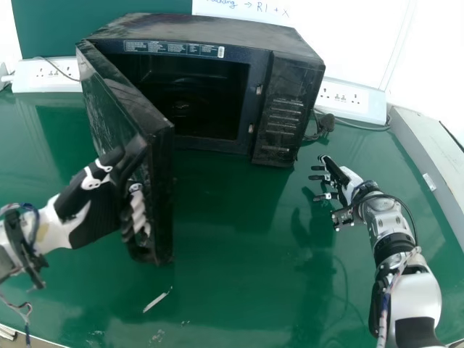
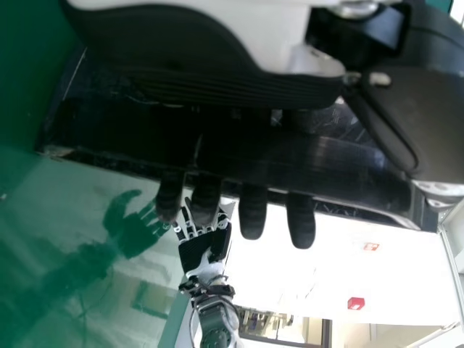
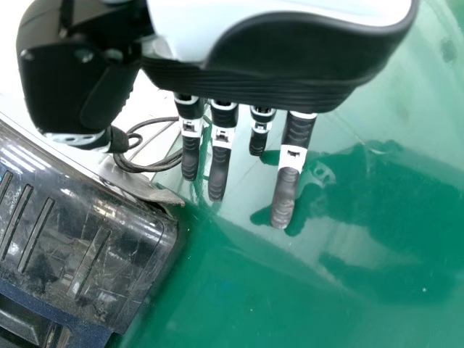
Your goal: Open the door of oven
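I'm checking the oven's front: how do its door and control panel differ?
The door is swung outward; the control panel lies in the oven's front. The door is broad, the panel narrow with ridges. The left hand is at the door, not the panel. Both look dark.

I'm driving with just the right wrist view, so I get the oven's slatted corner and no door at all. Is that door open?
Observer: Yes, the head view shows the door swung out on the robot's left, with the oven's dark interior exposed.
Operator: Good. And where's the left hand?
Observer: In the head view, the left hand is at the door, close to the edge farthest from the oven's body.
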Motion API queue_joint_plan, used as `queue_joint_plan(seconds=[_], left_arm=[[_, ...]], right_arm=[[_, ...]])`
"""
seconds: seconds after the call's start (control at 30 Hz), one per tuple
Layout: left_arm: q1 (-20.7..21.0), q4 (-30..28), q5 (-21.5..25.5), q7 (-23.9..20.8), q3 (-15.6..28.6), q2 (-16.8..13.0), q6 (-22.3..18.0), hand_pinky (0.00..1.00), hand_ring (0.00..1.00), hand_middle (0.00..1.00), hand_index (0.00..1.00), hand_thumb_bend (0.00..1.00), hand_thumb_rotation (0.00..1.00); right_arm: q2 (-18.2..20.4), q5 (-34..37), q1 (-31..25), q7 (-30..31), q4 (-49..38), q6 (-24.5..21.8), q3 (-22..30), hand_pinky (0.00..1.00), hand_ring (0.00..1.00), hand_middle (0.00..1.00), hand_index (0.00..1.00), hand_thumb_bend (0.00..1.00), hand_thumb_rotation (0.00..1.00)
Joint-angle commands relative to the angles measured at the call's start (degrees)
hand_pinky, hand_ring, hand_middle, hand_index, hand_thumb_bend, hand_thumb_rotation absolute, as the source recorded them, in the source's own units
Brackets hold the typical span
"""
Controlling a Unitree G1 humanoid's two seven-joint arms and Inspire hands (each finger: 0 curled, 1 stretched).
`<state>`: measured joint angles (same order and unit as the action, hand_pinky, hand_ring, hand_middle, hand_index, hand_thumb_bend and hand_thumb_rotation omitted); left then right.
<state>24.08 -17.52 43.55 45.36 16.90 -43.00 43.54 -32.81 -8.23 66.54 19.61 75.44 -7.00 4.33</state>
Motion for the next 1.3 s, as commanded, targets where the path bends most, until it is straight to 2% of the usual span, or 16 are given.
queue_joint_plan(seconds=[0.0,0.07,0.1,0.17,0.27,0.37,0.53,0.57,0.67,0.7,0.77,0.97,1.0,1.13,1.27], left_arm=[[3.5,0.5,2.6,-0.7,3.6,-1.3,0.3,0.0,0.0,0.05,0.1,0.87,0.88],[3.4,0.5,3.7,-0.4,4.6,-2.2,1.3,0.0,0.0,0.04,0.09,0.89,0.85],[3.4,0.9,3.5,1.2,4.6,-3.0,0.6,0.0,0.0,0.04,0.09,0.91,0.83],[3.3,1.1,2.6,3.3,4.7,-4.4,-0.8,0.0,0.0,0.06,0.09,0.91,0.89],[3.1,1.6,2.4,4.7,5.5,-4.3,-2.7,0.0,0.01,0.07,0.11,0.84,0.95],[2.9,1.4,2.8,4.8,6.3,-4.7,-2.2,0.0,0.01,0.07,0.11,0.84,0.95],[2.4,2.1,3.3,7.1,8.6,-5.3,-3.4,0.0,0.02,0.07,0.1,0.84,0.92],[2.1,2.2,3.0,7.7,9.2,-5.7,-4.0,0.0,0.02,0.07,0.11,0.84,0.9],[1.8,2.5,0.5,9.8,11.0,-5.1,-9.6,0.0,0.02,0.07,0.11,0.8,0.9],[2.3,3.7,1.1,10.9,11.5,-5.3,-9.5,0.0,0.02,0.06,0.11,0.77,0.89],[3.5,6.6,2.3,13.5,12.0,-6.8,-8.0,0.0,0.02,0.07,0.15,0.78,0.83],[7.3,16.6,-0.2,21.4,11.4,-9.4,-12.8,0.0,0.03,0.07,0.13,0.74,0.86],[7.8,18.3,-0.8,22.2,11.3,-9.6,-13.4,0.0,0.03,0.07,0.12,0.76,0.87],[9.4,23.8,-1.1,23.6,11.9,-10.9,-11.9,0.0,0.03,0.08,0.16,0.83,0.85],[10.6,27.8,-1.6,24.7,13.3,-12.3,-13.2,0.0,0.03,0.08,0.17,0.81,0.84]], right_arm=[[1.0,-0.4,-2.8,1.1,1.9,-2.1,-0.2,0.62,0.7,0.75,0.83,0.57,0.55],[1.0,-0.4,-2.7,0.9,1.9,-2.3,-0.2,0.63,0.71,0.76,0.83,0.57,0.54],[1.0,-0.3,-2.7,1.0,1.9,-2.5,-0.1,0.64,0.72,0.77,0.84,0.57,0.54],[1.0,0.0,-2.6,1.0,1.9,-2.8,0.2,0.63,0.73,0.77,0.86,0.57,0.52],[0.9,-0.1,-2.6,1.2,1.8,-2.8,0.1,0.64,0.72,0.77,0.84,0.56,0.51],[0.8,-0.4,-2.6,1.3,1.8,-2.6,-0.1,0.68,0.74,0.77,0.84,0.55,0.53],[0.6,-0.3,-2.7,1.5,1.7,-2.5,-0.1,0.68,0.74,0.76,0.83,0.53,0.55],[0.6,-0.3,-2.7,1.5,1.7,-2.6,-0.1,0.67,0.74,0.76,0.83,0.54,0.55],[0.4,-0.3,-2.8,1.3,1.7,-2.3,0.0,0.66,0.73,0.76,0.84,0.55,0.54],[0.4,-0.2,-2.7,1.2,1.7,-2.5,0.1,0.65,0.73,0.76,0.84,0.55,0.54],[0.4,-0.2,-2.7,1.2,1.7,-2.7,0.2,0.66,0.72,0.75,0.83,0.55,0.53],[0.1,-0.8,-3.0,2.5,1.7,-1.7,-0.5,0.65,0.74,0.77,0.86,0.56,0.54],[0.1,-0.8,-3.0,2.4,1.7,-1.7,-0.6,0.64,0.73,0.77,0.86,0.56,0.55],[0.2,-0.5,-3.1,1.4,1.7,-1.8,-0.3,0.6,0.71,0.76,0.85,0.57,0.52],[0.0,-0.5,-2.9,1.9,1.7,-2.0,-0.4,0.64,0.72,0.76,0.85,0.59,0.53]])
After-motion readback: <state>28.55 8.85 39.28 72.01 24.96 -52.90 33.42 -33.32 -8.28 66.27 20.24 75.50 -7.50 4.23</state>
